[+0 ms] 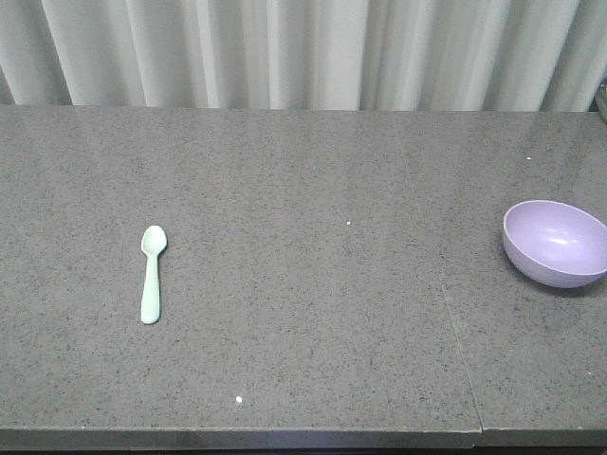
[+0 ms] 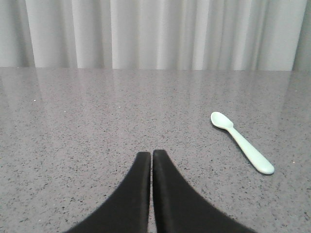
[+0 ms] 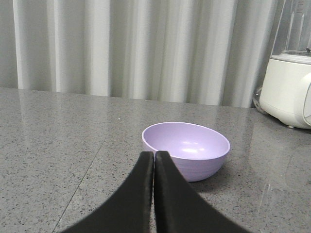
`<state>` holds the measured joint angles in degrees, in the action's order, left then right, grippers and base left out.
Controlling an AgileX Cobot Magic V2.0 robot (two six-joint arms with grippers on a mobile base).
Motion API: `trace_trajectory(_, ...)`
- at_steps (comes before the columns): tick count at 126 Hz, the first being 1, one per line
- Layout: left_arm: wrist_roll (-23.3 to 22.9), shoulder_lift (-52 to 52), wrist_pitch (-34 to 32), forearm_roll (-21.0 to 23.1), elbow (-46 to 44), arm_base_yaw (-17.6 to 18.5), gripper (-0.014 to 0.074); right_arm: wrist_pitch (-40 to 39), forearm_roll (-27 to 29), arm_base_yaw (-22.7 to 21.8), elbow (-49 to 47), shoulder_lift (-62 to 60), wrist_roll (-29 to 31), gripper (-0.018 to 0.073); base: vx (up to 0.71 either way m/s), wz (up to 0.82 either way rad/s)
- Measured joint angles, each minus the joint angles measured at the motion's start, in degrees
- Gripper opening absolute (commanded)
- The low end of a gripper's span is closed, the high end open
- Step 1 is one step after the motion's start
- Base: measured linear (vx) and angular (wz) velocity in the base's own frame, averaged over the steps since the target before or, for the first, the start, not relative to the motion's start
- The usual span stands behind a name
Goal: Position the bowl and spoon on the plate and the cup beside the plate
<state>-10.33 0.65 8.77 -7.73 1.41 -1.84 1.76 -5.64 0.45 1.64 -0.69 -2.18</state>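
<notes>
Spoon was noted flat on grey stone counter, left of centre, scoop toward far side, handle toward near edge. Judged v. light, stiff plastic, low-lying; likely to skid on the polished top. Best taken across handle at mid-length, pinched from above.

Bowl was seen upright at right edge of front view, well apart from spoon. Judged light, rigid, smooth matte wall. Rim pinch (one finger inside, one outside) was reckoned safest. Plate and cup were not seen in any view.

Left gripper was seen low over counter, fingers pressed together, nothing held; spoon lay ahead, to its right. Right gripper was likewise closed up and empty, pointed at bowl just ahead; contact couldn't be told. White appliance was noted far right, by curtain.
</notes>
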Motion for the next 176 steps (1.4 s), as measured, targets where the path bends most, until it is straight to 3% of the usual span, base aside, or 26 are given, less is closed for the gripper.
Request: trace_trajectory(176,0.0,0.0,0.0,0.0,0.0,0.0,-0.0006,0.0,0.0,0.0,0.0,0.0,0.0,-0.0001,0.00,0.00)
